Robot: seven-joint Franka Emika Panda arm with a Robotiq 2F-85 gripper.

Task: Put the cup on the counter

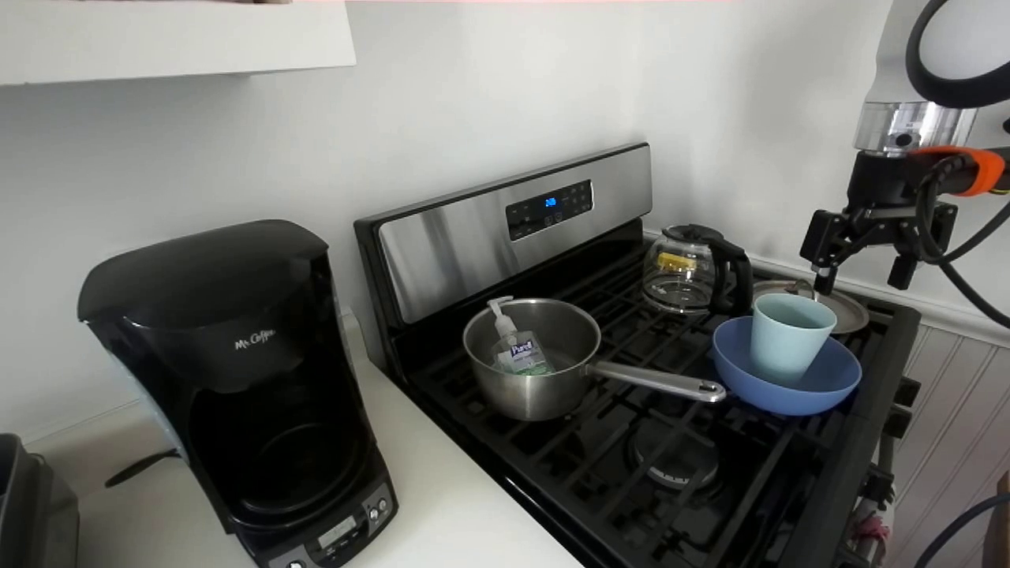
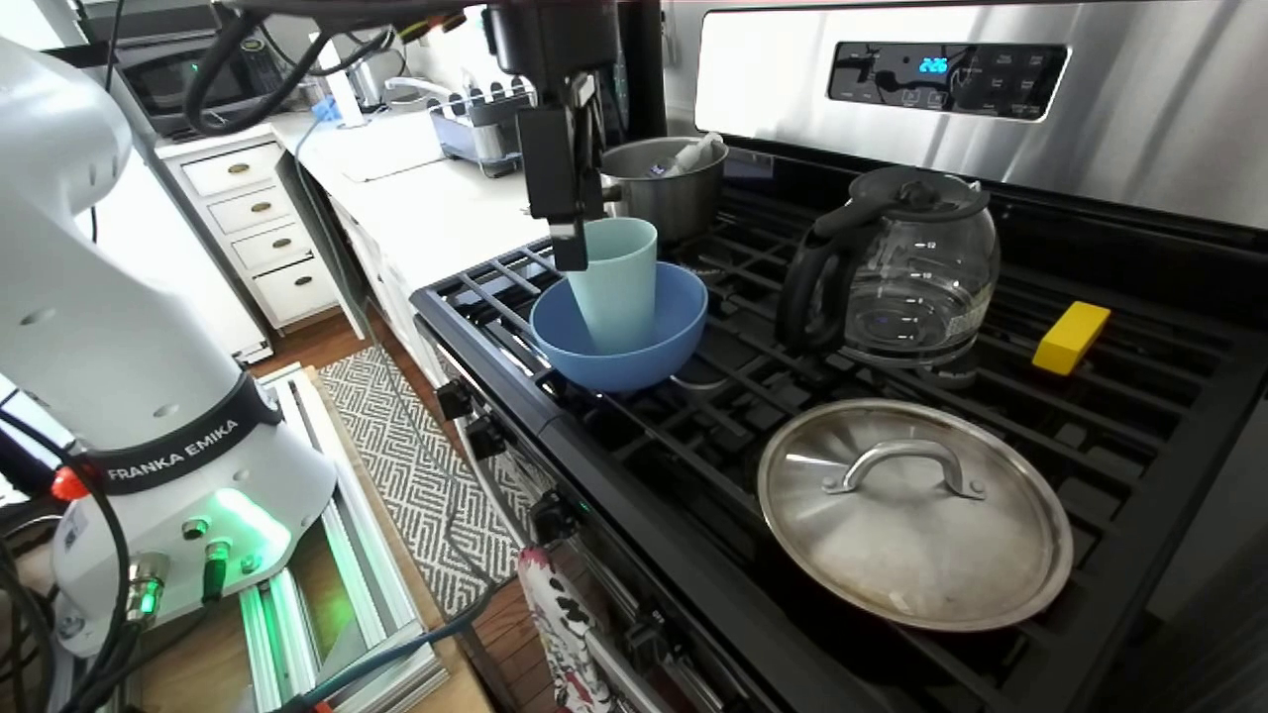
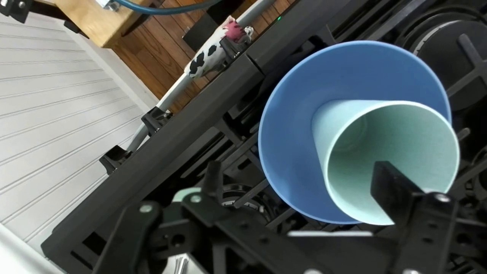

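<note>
Your gripper (image 1: 862, 282) is empty-handed right now, fingers (image 3: 393, 190) spread well apart, hanging close to the cup (image 1: 791, 335). In the wrist view you've got one finger showing right in front of the cup's mouth, though I honestly can't tell if it's touching the rim. The cup itself sits mouth up inside the blue bowl (image 2: 619, 371), and the bowl's on the stove top (image 1: 615, 473), pretty close to the front edge. Your white counter (image 1: 450, 481) runs along one side edge of the stove top, with the coffee maker (image 1: 213, 296) parked on it. Over toward that same edge you've got the steel pot (image 1: 529, 398), a pump bottle (image 1: 522, 355) leaning inside and the pot's handle aimed roughly at the bowl. The steel lid (image 2: 901, 545) lies handle up near the front corner farthest from the counter. The glass carafe (image 2: 926, 272) stands closer to the back edge than the lid does, and that yellow block (image 2: 1072, 339) is over by the back corner on the far side. A patterned towel (image 2: 575, 644) hangs below the front edge.
</note>
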